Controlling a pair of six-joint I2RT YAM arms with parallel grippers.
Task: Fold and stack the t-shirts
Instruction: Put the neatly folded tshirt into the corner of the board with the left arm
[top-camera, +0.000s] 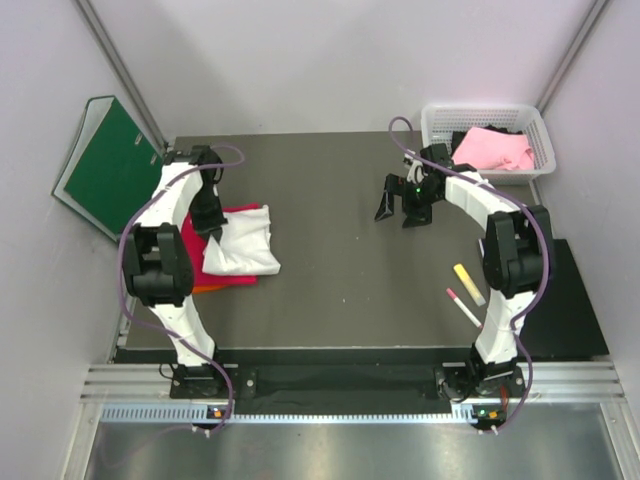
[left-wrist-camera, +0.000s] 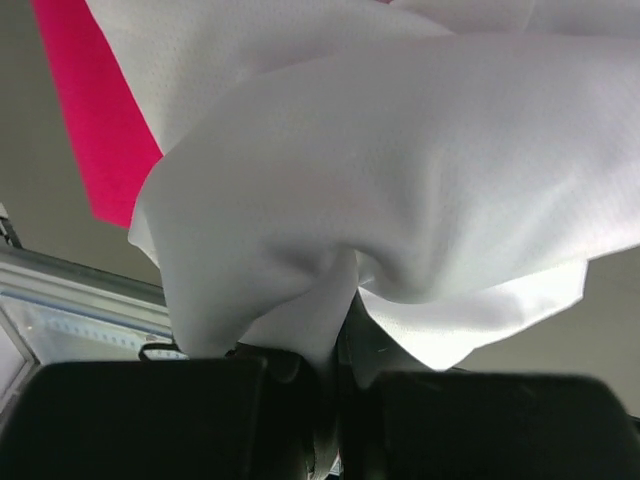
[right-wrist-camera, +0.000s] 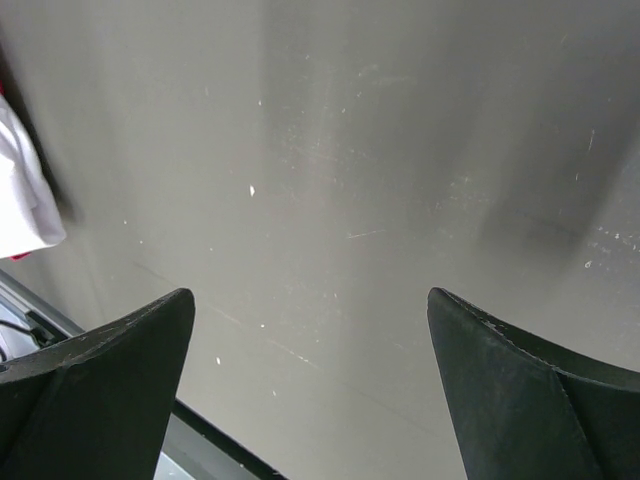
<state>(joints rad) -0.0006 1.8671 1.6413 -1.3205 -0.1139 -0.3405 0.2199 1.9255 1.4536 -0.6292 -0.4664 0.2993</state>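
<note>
Pinching a bunched fold of the white t-shirt (top-camera: 242, 243) at nine o'clock on the tabletop (top-camera: 340, 270), my left gripper (top-camera: 214, 226) is clamping its jaws on cloth. It is draping limp and light, so I am favouring hem corners. My right gripper (top-camera: 401, 215) is holding its jaws wide, empty.

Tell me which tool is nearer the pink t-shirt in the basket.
Right. The right tool hovers open over the table beside the white basket holding the pink t-shirt; the left tool is across the table, shut on the white t-shirt.
</note>
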